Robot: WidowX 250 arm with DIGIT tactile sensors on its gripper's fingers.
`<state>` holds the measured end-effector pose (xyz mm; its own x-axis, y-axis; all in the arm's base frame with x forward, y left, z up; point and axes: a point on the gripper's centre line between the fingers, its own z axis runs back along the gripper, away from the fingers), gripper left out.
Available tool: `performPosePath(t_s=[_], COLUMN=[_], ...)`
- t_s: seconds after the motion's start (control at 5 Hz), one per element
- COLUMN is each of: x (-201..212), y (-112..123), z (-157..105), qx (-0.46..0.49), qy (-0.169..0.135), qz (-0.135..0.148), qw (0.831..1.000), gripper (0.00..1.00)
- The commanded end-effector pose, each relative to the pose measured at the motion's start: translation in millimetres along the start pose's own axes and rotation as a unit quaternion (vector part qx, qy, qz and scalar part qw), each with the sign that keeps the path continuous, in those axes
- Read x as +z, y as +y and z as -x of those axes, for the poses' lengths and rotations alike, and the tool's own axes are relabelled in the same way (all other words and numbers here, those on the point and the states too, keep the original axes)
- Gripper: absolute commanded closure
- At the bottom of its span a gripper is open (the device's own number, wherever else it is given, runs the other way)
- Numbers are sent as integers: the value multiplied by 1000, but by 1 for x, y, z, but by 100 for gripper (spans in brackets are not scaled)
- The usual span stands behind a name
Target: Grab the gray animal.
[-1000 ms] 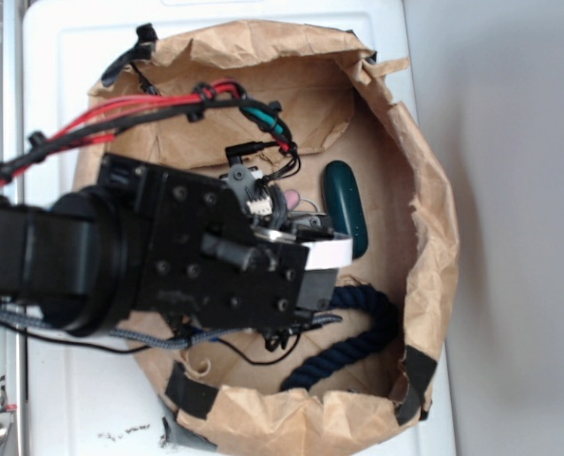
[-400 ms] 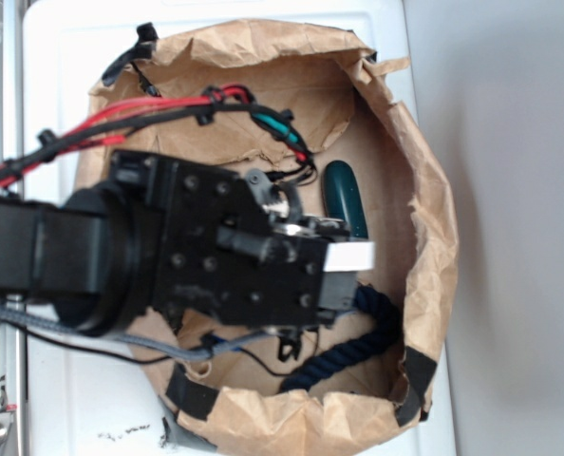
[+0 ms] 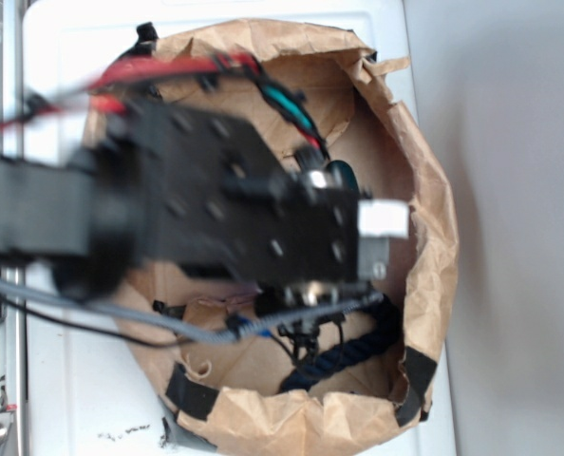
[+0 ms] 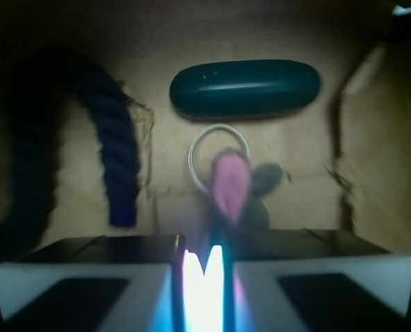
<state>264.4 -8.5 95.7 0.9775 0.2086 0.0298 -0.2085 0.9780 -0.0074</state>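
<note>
The gray animal (image 4: 243, 187) lies on the floor of the brown paper bag (image 3: 434, 237), seen only in the wrist view: a pink ear sticks up, a dark fuzzy lobe sits to its right, and a thin metal ring (image 4: 205, 149) loops just behind. The dark green capsule (image 4: 245, 88) lies beyond it and the navy rope (image 4: 115, 145) is off to the left, apart from it. The exterior view hides the toy under the blurred arm.

The gripper (image 4: 204, 273) shows its two white pads nearly together, only a bright sliver between them. The toy's lower part disappears behind the pads, so whether it is pinched cannot be told.

It is likely light, soft and squashy, not fragile. The body looks the best hold; ear and ring would probably slip.
</note>
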Motion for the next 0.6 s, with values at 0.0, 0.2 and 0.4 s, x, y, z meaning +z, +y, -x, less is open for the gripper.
performPosePath(t_s=[0.0,0.2,0.4], x=[28,9,-14], y=[9,8,13], z=[-10,-12,-12], qx=[4,2,-27], qy=[-20,-33,-14], qz=[22,-4,-23], qw=[1000,999,999], gripper=[2,0,0])
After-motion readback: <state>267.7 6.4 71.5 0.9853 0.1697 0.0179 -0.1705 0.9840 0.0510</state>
